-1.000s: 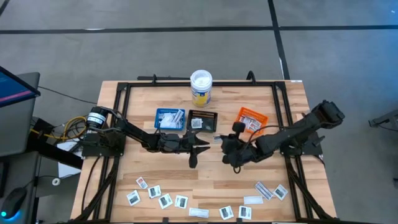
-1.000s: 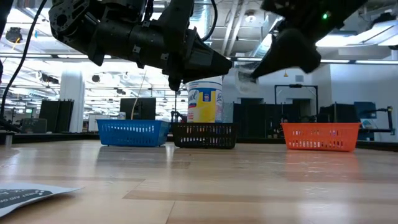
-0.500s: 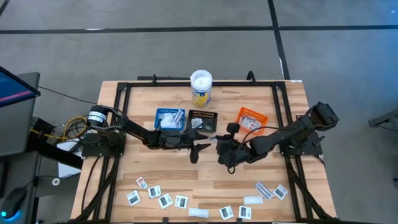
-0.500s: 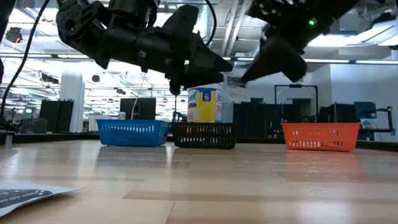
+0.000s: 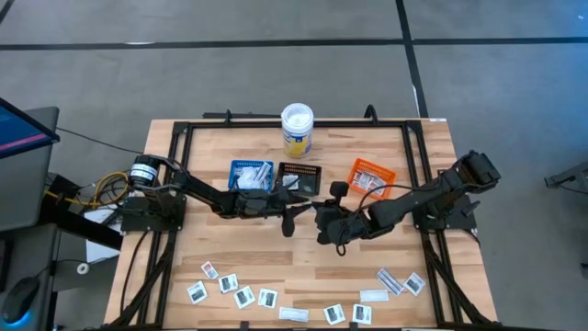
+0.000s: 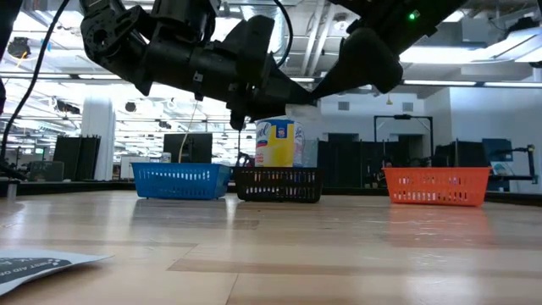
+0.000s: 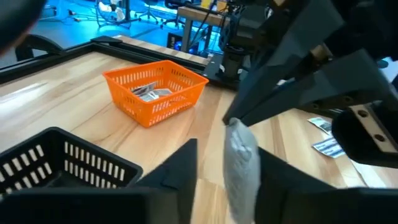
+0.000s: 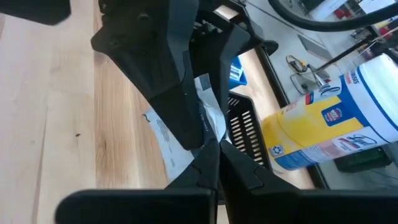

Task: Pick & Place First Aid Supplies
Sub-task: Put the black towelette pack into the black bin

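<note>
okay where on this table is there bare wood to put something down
Bare wood runs between the tray row, blue tray, black tray, orange tray, and the packets along the near edge, though both arms hang over its middle. The back corners beside the tub are free. The near edge is crowded.

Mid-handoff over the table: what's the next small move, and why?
Probably the left claw should close on the white packet. That packet stands between its fingers, while the right claw, shut on the packet's other end, meets it above the wood near the black basket. Only then should the right claw let go.
</note>
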You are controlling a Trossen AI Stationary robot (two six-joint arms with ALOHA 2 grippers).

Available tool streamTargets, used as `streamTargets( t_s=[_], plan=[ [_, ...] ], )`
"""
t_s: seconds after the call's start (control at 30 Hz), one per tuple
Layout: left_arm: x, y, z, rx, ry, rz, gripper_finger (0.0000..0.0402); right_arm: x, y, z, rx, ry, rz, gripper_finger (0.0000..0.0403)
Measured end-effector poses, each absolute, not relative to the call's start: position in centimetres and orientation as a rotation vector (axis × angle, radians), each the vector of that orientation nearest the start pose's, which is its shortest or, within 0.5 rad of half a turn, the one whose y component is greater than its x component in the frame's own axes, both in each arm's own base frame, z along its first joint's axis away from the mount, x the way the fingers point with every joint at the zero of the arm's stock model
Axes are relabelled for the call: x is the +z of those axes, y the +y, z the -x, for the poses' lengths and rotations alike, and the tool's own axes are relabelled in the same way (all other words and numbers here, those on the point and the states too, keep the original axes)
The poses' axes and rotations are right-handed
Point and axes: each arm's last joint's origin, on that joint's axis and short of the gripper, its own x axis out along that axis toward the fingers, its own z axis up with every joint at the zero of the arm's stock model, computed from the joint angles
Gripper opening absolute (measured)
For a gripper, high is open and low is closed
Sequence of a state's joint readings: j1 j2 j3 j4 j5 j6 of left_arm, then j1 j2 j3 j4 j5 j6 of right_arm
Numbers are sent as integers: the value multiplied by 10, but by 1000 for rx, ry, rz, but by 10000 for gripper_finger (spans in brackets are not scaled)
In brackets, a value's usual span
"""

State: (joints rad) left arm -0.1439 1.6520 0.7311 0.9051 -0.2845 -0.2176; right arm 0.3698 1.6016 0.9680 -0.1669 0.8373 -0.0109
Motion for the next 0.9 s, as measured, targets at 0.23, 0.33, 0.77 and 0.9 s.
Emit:
streamTargets(
  t_s=[0.23, 0.33, 0.77, 0.9],
  plan=[
    [206, -41, -331, 135, 3, 211, 12, 208, 96, -308, -437, 669, 468, 1],
    [205, -41, -331, 127, 12, 209, 11, 208, 96, -308, -434, 672, 470, 1],
    [197, -45, -330, 102, 107, 58, 11, 207, 97, -306, -417, 688, 511, 86],
    [197, -53, -328, 67, 113, -95, 9, 206, 99, -309, -314, 690, 360, 108]
  ],
)
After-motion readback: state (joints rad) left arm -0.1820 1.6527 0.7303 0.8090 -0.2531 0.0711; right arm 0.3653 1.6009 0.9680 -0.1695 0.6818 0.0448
